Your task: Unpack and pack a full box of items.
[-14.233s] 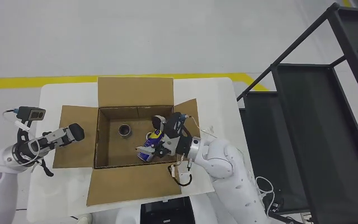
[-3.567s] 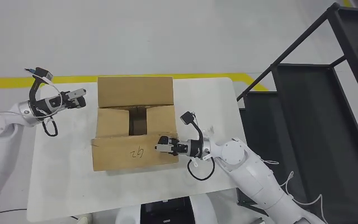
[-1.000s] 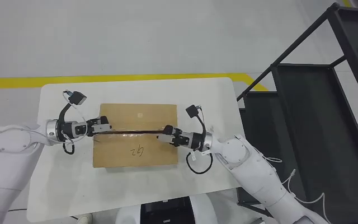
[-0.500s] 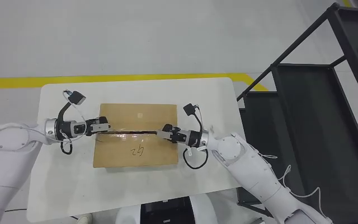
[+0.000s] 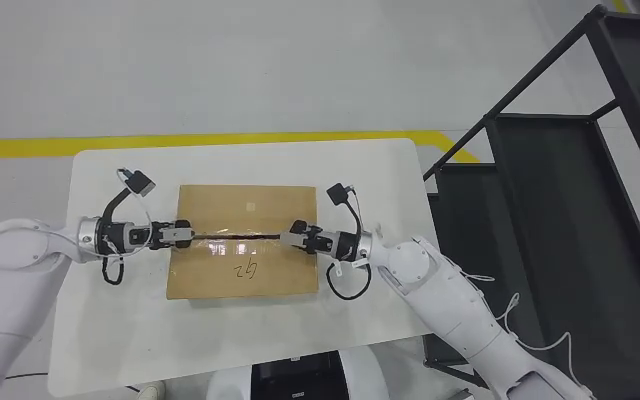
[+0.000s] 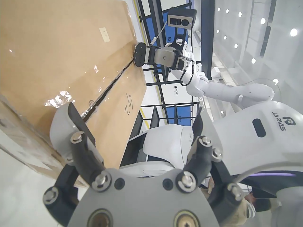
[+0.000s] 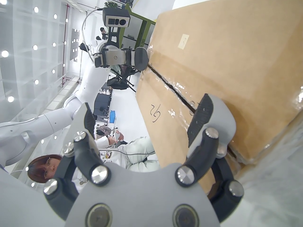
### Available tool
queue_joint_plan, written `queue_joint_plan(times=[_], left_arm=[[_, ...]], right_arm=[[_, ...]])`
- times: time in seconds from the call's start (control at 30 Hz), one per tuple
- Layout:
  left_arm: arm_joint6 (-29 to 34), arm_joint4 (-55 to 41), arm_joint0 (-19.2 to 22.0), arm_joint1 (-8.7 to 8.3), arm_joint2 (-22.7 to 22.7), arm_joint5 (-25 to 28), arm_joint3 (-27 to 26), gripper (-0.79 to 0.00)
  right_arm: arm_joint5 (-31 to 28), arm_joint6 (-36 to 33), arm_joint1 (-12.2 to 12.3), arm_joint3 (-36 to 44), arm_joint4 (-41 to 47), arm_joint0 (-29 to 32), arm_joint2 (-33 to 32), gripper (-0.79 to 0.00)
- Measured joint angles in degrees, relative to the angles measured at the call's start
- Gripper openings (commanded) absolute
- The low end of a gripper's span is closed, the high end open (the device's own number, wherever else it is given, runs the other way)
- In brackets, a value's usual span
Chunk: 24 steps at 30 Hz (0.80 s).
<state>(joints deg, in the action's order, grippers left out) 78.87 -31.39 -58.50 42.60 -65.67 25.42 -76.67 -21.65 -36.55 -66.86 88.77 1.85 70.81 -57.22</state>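
The cardboard box (image 5: 245,262) sits in the middle of the white bench (image 5: 370,180), its two long top flaps (image 5: 245,205) folded down to meet along a dark seam (image 5: 240,236) that runs from one short end to the other; the seam gapes a little, and scraps of glossy tape (image 6: 59,98) cling beside it. The left claw (image 5: 183,235) is at one end of that seam and the right claw (image 5: 295,236) at the other — each spread wide, pinching nothing; in each wrist view one finger (image 6: 78,124) lies over the box top close to the seam while its partner stands off in the air; whether it presses on the board I cannot tell.

The box should handle as stiff board that gives only at its folds; if full it is likely fairly heavy, so lifting by a flap risks a tear. The tape patches look slick; bare cardboard offers better purchase. To open it, the free edge of a flap at the seam seems the place to take hold — to shift it, the two short sides.
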Motion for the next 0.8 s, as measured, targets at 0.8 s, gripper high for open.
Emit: queue_joint_plan(times=[0.8], left_arm=[[-0.5, -1.9, -1.4, -0.16, -0.9, 0.4, 2.3, 0.0]], right_arm=[[-3.3, -8.8, 2.4, 10.8, 11.3, 6.8, -10.9, 0.0]])
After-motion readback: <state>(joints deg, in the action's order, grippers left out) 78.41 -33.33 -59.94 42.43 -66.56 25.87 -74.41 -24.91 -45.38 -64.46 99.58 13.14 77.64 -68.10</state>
